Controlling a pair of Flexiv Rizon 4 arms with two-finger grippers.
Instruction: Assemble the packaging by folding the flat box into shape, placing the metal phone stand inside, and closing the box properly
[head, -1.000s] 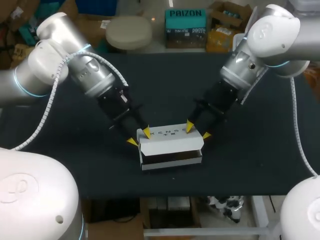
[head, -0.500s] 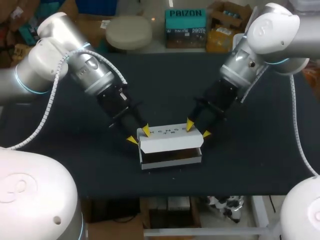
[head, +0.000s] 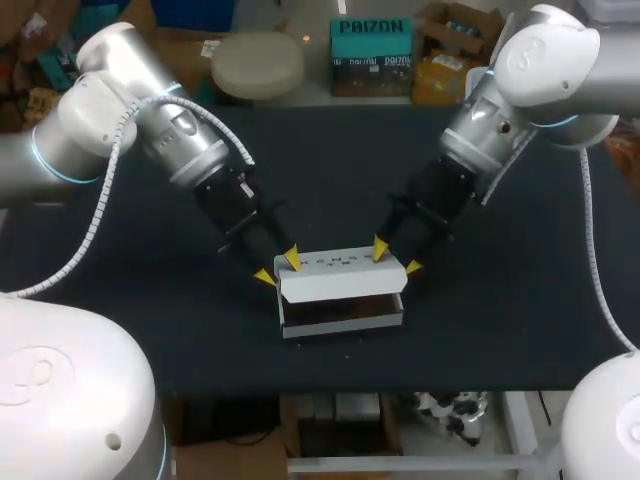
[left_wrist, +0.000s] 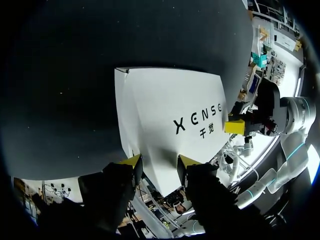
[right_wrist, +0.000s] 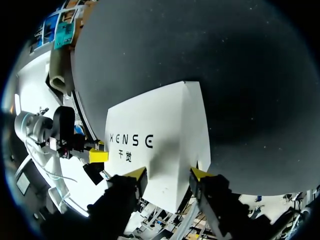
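White box (head: 340, 285) sits on the desk (head: 520, 300), near its front edge and about mid-width, long side across the head view. The desk top is a dark, matte black cover; in the wrist views it shows fine pale specks. The box lid is partly raised and hinged along the back, its front edge lifted off the base so a dark slot runs along the front. What's inside that slot is too dark to tell. The lid top is plain white with dark lettering. The left arm comes in from the left and slants down to the box's left end. The left claw (head: 278, 268) is spread: one yellow tip sits at the lid's back-left corner, the other just off the left end, and the lid's end is held between them. The left wrist view shows the same, the white lid running out ahead from between the two tips. The right arm comes in from the right and slants down to the box's right end. The right claw (head: 395, 258) is spread too, one tip on the lid's back edge and one just beside the right end. From the right wrist view the lid fills the space ahead of its tips, with the other claw's yellow tip at the far end. The two claws are well apart, one at each end of the box.
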